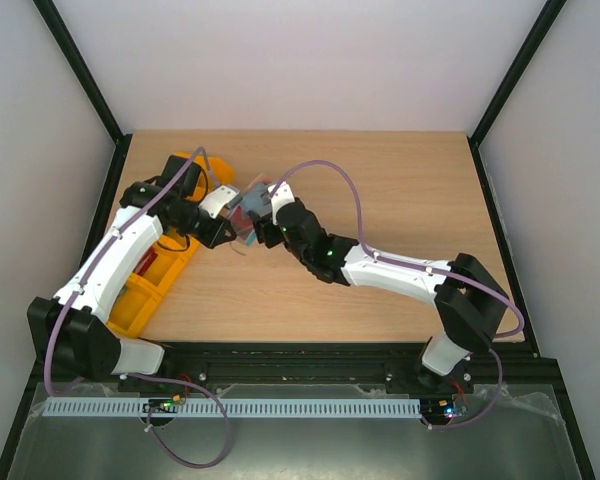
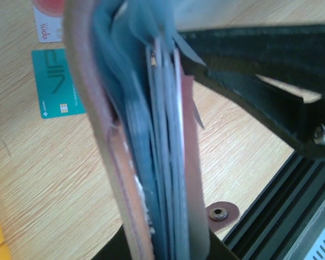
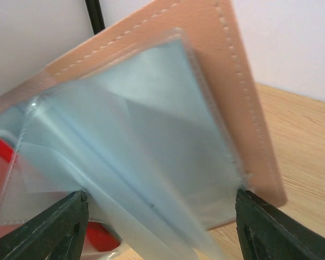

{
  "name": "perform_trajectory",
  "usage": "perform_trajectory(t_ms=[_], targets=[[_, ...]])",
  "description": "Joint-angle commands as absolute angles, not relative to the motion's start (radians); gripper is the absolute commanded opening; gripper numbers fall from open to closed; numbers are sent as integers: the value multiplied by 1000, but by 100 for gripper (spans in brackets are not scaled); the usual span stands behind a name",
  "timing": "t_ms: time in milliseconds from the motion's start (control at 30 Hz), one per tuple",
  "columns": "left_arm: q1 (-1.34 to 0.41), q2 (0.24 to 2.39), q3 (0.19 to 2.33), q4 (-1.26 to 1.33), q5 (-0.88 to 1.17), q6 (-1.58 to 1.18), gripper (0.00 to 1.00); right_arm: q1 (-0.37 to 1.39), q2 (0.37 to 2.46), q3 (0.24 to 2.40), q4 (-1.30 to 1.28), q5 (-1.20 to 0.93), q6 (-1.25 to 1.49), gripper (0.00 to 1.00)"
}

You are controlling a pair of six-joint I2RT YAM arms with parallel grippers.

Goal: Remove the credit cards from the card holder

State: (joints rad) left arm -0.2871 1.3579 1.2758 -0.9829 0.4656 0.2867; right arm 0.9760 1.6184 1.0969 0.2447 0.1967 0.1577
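Above the table (image 1: 400, 200), the holder (image 2: 151, 162) hangs with its sleeves fanned. The left claw (image 1: 228, 232) is clamped tight on the holder. The right claw (image 3: 160, 206) gapes wide, one finger either side of the sleeves; contact is unclear. The teal card (image 2: 57, 81) and the white-pink card (image 2: 46, 21), the latter cropped, lie flat on the table and read clearly only in the left wrist view.

The card holder (image 1: 248, 212) stands on edge above the tabletop (image 1: 380, 180), left of its middle, between the left tool (image 2: 168, 249) and the right tool (image 3: 162, 222). The VIP card (image 2: 57, 81) lies flat on the tabletop, the second card (image 2: 47, 21) just beside it. A bin (image 1: 150, 290) lies at the left edge.
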Motion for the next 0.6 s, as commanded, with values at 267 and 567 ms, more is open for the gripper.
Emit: perform_trajectory(t_ms=[267,567], targets=[[-343,1340,1214,-1010,576,337,2,839,1506,1011,285,-68,304,74],[-344,1435,1193,-924,686,177,2,791,1474,962,172,-145,336,74]])
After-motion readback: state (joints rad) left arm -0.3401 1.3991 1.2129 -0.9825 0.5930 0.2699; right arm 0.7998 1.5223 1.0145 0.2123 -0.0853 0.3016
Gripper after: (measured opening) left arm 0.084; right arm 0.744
